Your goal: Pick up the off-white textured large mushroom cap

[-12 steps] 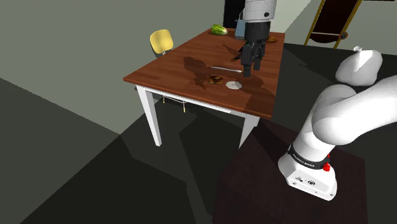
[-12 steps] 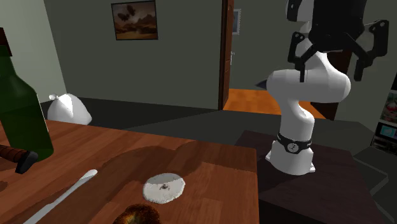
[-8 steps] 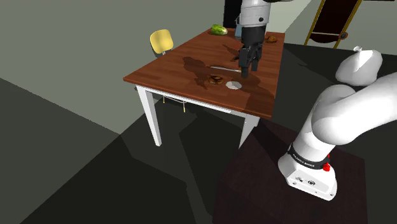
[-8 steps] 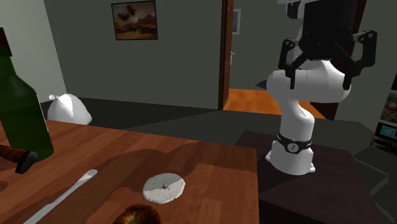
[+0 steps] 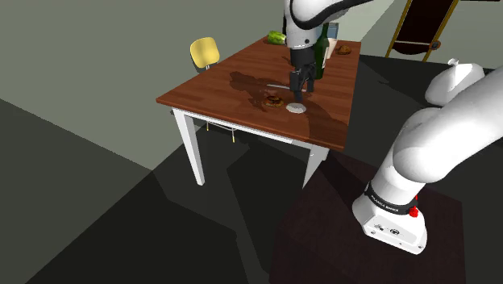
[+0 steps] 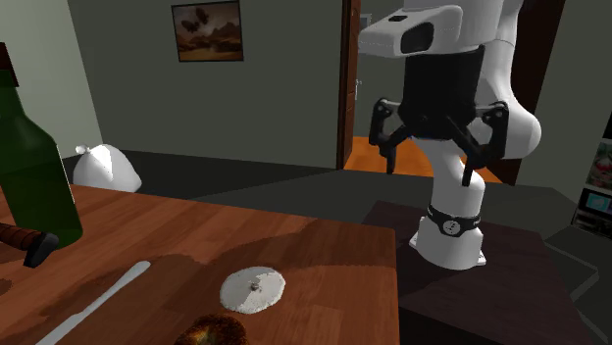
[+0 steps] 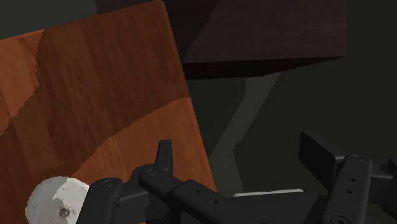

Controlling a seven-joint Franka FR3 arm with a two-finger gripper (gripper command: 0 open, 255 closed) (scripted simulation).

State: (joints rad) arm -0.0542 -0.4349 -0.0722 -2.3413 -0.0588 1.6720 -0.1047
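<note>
Tool: the tool (image 6: 428, 165) stands wide open, its black fingers well apart, and I see nothing in its grasp.
Cap: the off-white cap (image 5: 297, 108) lies flat on the surface (image 5: 234, 85), near the edge that faces the robot's stand, and no finger touches it.
Tool and cap: from the shoulder view I read the tool as pointing down, high up and off to the side of the cap. Through the wrist camera the cap sits outside one finger, not between the two.
Surface: a brown wood top on white legs.
Neighbour: a brown round thing (image 5: 274, 101) lies just beside the cap, on the shoulder view's left. It is perhaps a doughnut, but I cannot be sure from here.
Bottle: a dark green bottle (image 6: 34, 176) stands upright on the surface, well apart from the cap.
Utensil: a slim pale utensil (image 6: 98, 299) lies flat near the cap, on the second exterior view's left.
Chair: a yellow chair (image 5: 204, 52) stands at the surface's left side in the shoulder view.
</note>
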